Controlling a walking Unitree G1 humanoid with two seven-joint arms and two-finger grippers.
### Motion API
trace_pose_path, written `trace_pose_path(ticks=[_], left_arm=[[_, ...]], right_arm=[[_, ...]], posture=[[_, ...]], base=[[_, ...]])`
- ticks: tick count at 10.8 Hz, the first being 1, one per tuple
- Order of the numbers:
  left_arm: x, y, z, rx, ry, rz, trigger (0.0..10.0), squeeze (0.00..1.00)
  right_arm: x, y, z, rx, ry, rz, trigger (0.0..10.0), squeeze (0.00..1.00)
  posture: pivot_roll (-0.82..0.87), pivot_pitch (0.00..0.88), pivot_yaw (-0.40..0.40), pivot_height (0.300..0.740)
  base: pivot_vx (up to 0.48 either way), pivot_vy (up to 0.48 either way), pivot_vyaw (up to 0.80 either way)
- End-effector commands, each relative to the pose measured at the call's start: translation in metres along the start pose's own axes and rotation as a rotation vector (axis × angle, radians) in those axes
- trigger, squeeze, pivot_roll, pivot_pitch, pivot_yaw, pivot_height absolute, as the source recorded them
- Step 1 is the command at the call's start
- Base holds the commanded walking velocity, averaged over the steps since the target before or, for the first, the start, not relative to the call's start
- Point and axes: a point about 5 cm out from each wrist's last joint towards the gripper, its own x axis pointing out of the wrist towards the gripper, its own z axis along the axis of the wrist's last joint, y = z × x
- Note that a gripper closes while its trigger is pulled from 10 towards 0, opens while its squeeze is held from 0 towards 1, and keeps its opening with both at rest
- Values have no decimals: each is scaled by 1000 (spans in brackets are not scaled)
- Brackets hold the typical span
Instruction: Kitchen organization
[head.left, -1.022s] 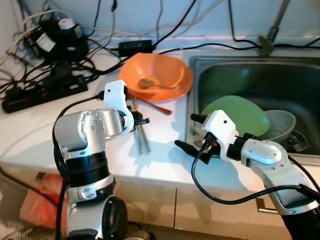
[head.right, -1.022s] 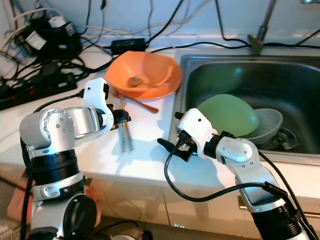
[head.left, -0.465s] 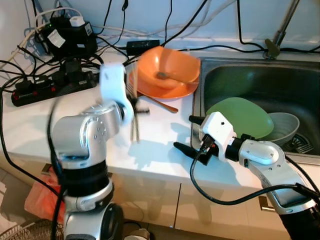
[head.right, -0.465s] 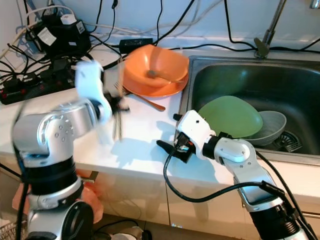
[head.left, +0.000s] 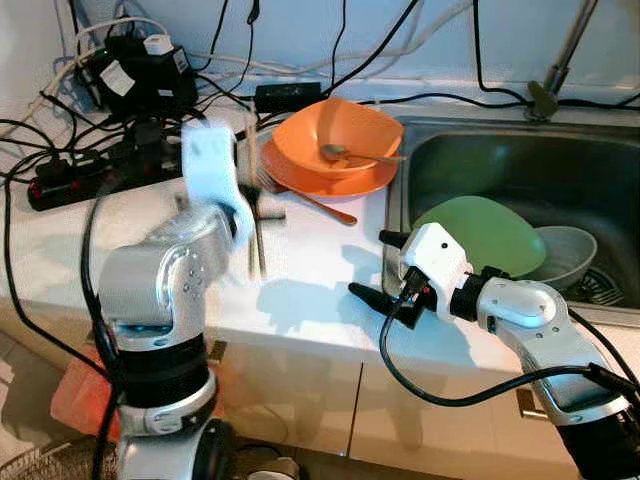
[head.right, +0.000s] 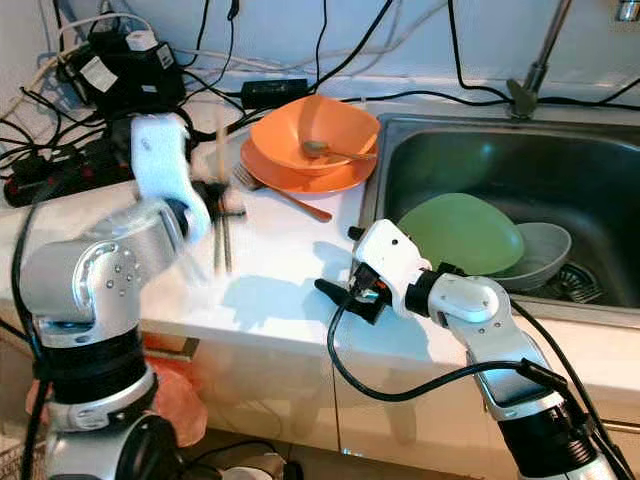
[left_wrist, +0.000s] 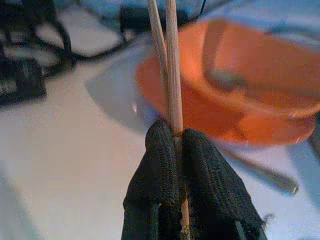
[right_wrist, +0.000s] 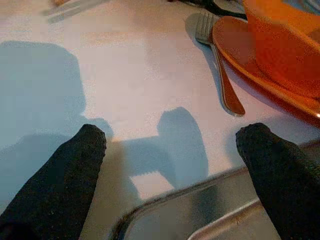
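My left gripper (head.left: 254, 203) is shut on a pair of wooden chopsticks (head.left: 258, 243), held upright and blurred above the white counter (head.left: 310, 270). In the left wrist view the black fingers (left_wrist: 160, 155) pinch the chopsticks (left_wrist: 172, 85) in front of the orange bowl (left_wrist: 250, 65). That bowl (head.left: 338, 140) sits on an orange plate (head.left: 300, 178) with a spoon (head.left: 350, 153) inside it. A fork (head.left: 305, 197) lies beside the plate. My right gripper (head.left: 370, 264) stands open over the counter edge by the sink, its fingers wide apart with nothing between them.
The steel sink (head.left: 520, 150) on the right holds a green plate (head.left: 480, 232) and a grey bowl (head.left: 565, 250). Its tap (head.left: 555, 75) stands behind. Power strips (head.left: 90, 170), adapters and many black cables crowd the back left of the counter.
The left gripper has raised the chopsticks off the counter and swung them up and left. The camera has shifted. The right gripper stays open in place.
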Motion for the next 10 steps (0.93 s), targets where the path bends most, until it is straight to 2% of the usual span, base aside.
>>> trace_pose_path(ticks=[1, 2, 3, 5, 6, 7, 8, 9, 10], left_arm=[[1, -7, 6, 76, -95, -45, 0, 0], [2, -14, 9, 145, -180, -107, 0, 0], [3, -18, 12, 168, -242, -134, 0, 0], [8, -30, 23, 30, -327, -232, 0, 0], [10, -35, 26, -10, -367, -266, 0, 0], [15, -48, 29, -84, -434, -379, 0, 0], [21, -55, 29, -96, -421, -404, 0, 0], [27, -65, 30, -150, -429, -458, 0, 0], [32, -79, 31, -146, -475, -514, 0, 0]], right_arm=[[1, -5, 5, -2, -29, -20, 10000, 0], [1, -12, 10, 39, -71, -70, 10000, 0], [1, -20, 13, 77, -104, -128, 10000, 0], [-1, -36, 19, 176, -167, -249, 10000, 0], [-1, -38, 20, 201, -181, -262, 10000, 0], [0, -38, 21, 208, -184, -272, 10000, 0], [0, -39, 21, 214, -187, -281, 10000, 0], [0, -40, 21, 227, -191, -291, 10000, 0], [-2, -44, 24, 254, -205, -301, 10000, 0]], posture=[[185, 13, 80, 740], [173, 10, 78, 740], [170, 7, 75, 740], [156, 4, 72, 740], [152, 4, 73, 740], [146, 3, 74, 740], [138, 1, 76, 740], [138, 1, 76, 740], [125, 0, 79, 740]], base=[[0, 0, 0], [0, 0, 0], [0, 0, 0], [0, 0, 0], [0, 0, 0], [0, 0, 0], [0, 0, 0], [0, 0, 0], [0, 0, 0]])
